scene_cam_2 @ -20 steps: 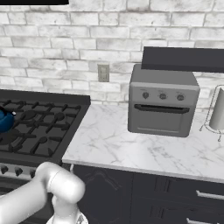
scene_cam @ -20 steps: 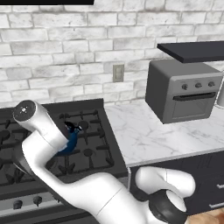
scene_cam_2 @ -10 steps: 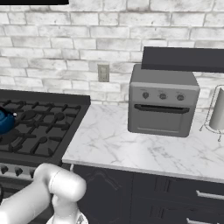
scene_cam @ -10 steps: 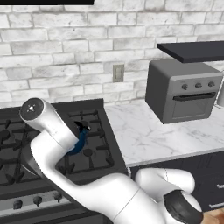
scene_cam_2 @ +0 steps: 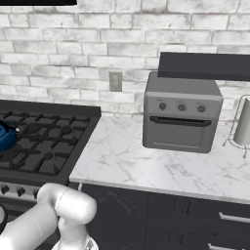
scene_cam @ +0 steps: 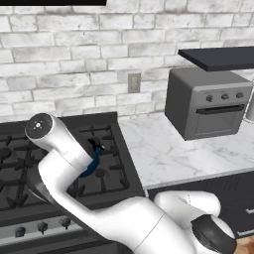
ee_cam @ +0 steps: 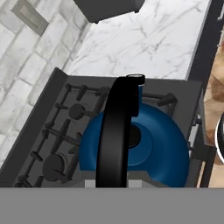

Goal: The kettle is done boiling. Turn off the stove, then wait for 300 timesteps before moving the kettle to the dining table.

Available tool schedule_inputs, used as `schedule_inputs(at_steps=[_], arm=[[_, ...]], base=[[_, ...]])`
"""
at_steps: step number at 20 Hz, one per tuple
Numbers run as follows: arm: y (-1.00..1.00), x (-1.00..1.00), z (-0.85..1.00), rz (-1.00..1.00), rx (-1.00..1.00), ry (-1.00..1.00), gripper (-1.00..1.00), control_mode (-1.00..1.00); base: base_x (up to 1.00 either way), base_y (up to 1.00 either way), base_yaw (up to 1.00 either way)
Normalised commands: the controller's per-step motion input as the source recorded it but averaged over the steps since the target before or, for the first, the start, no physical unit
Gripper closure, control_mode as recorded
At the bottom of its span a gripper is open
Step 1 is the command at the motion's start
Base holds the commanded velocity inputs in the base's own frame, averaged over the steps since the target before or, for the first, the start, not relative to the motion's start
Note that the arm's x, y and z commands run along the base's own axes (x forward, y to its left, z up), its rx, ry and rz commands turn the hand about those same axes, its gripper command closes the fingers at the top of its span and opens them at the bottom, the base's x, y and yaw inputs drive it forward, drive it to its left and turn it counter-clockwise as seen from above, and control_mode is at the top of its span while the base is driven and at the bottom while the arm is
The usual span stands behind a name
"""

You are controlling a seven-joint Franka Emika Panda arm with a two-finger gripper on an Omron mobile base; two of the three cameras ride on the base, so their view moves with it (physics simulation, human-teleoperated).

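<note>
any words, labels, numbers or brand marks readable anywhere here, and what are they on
None can be read.
toaster oven: three small knobs on its front, no legible markings.
stove: front knobs carry no readable marks.
kettle: plain glossy blue body, black handle, no label.
wall outlet: blank plate.

A whitewashed brick wall (scene_cam_2: 73,34) with 1 grey outlet plate (scene_cam_2: 115,81) backs a white grey-veined marble counter (scene_cam_2: 146,163) over dark cabinets (scene_cam_2: 195,219). A grey toaster oven (scene_cam_2: 181,113) with 3 knobs sits beneath a dark shelf (scene_cam_2: 205,66).
</note>
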Motion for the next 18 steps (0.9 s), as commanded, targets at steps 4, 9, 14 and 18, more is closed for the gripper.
schedule_inputs(at_steps=[4, 9, 14, 18], arm=[[-0.02, -0.19, 0.00, -0.01, 0.00, -0.09, 1.00, 1.00], [0.00, 0.00, 0.00, 0.00, 0.00, 0.00, 1.00, 1.00], [0.00, 0.00, 0.00, 0.00, 0.00, 0.00, 1.00, 1.00], [0.00, 0.00, 0.00, 0.00, 0.00, 0.00, 1.00, 1.00]], base=[[-0.26, -0.04, -0.05], [-0.38, -0.06, -0.23], [-0.19, -0.01, -0.33], [-0.12, 0.00, -0.41]])
